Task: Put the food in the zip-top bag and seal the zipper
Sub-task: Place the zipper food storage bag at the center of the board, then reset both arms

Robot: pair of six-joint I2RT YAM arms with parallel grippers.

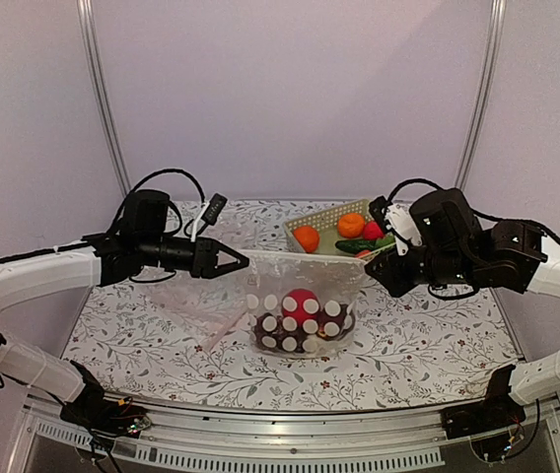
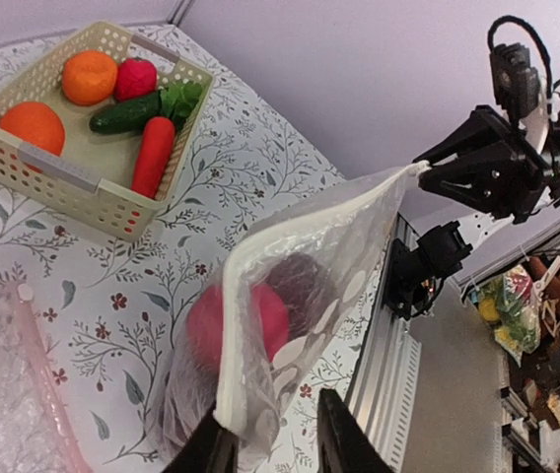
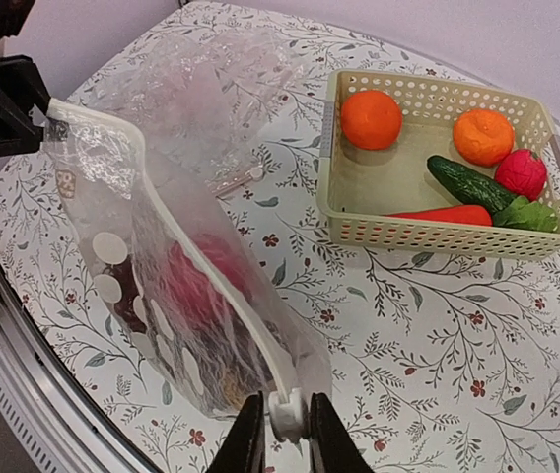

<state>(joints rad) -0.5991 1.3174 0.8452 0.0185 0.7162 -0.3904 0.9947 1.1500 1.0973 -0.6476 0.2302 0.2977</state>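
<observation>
My left end effector [image 2: 275, 439] is parted around the zipper's [image 2: 319, 210] left end, the zip-top bag [image 1: 334, 281] hanging over the tabletop [image 1: 162, 345] with grapes [image 2: 300, 281] and red fruit [image 1: 303, 294] inside, my right end effector [image 3: 282, 429] opening around its right end.

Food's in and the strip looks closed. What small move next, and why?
Probably back the left gripper off the zip-top bag: its jaws stand apart around the corner, grapes and red fruit sit inside, the zipper looks shut end to end, and the right gripper is opening around its far end.
</observation>
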